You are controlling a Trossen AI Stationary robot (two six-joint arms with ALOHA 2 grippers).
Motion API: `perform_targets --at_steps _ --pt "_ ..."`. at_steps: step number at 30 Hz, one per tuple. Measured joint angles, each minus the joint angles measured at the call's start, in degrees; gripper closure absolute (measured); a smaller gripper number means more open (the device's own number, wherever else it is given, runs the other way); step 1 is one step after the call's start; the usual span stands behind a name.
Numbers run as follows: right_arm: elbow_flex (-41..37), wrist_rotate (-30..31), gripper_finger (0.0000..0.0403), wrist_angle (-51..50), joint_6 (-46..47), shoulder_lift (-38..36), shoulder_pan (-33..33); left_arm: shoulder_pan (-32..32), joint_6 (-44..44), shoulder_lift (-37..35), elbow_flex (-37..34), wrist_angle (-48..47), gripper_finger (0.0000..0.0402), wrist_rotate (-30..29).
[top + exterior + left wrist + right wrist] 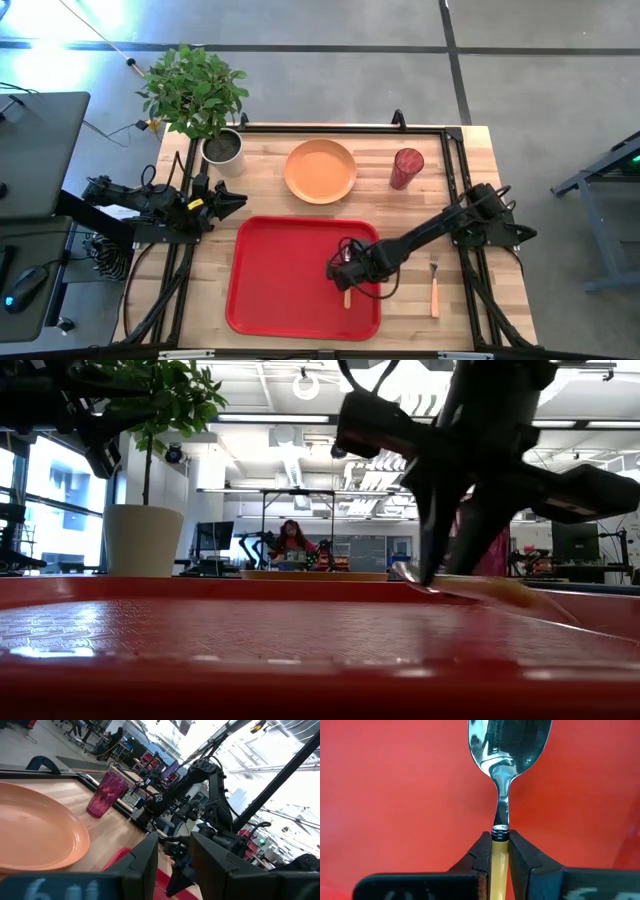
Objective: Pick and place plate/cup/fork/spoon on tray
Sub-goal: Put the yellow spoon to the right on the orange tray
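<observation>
Left gripper (238,199) parked at the table's left edge, just beside the grey plant pot (223,147) with the leafy green plant (195,88). Dark fingers (145,862) stand slightly apart with nothing between them.

Large flat bright red rectangular plastic tray (280,275), rounded corners, low rim, sits front-centre on the pale butcher-block wooden table (470,310). From table height its floor shows a fine pebbled texture (200,625).

Round shallow orange plate (320,170) with raised rim lies on the wood just behind the tray, smooth matte plastic. Small translucent dark red plastic tumbler (406,168) stands upright to the plate's right, well apart from the tray.

Right gripper (345,272) is over the tray's right part, arm reaching in from the right edge. Its fingers are clamped on the slim spoon (504,775) at the top of the light tan wooden-looking handle, right where it meets the polished silver neck; mirror-bright bowl hangs over the red floor. Spoon looks to be touching the tray at the handle end in the low view (490,590), but can't say for sure.

Slim fork (434,288), silver tines and orange-pink handle, lies flat on the wood right of the tray, near but not touching it.
</observation>
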Motion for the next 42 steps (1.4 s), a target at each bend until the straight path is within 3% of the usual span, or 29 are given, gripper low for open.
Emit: perform_targets --at_steps 23,33,42 --pt "0.1 -0.6 0.0382 6.1 -0.4 3.6 0.4 0.0 0.0 0.0 0.0 -1.3 0.0298 0.0" --pt "2.4 -0.6 0.0381 0.9 -1.4 4.2 0.1 0.0 0.0 0.0 0.0 -1.2 0.0298 0.0" --pt "2.5 -1.7 0.0332 1.0 -1.0 4.2 0.1 0.0 0.0 0.0 0.0 -1.2 0.0298 0.0"
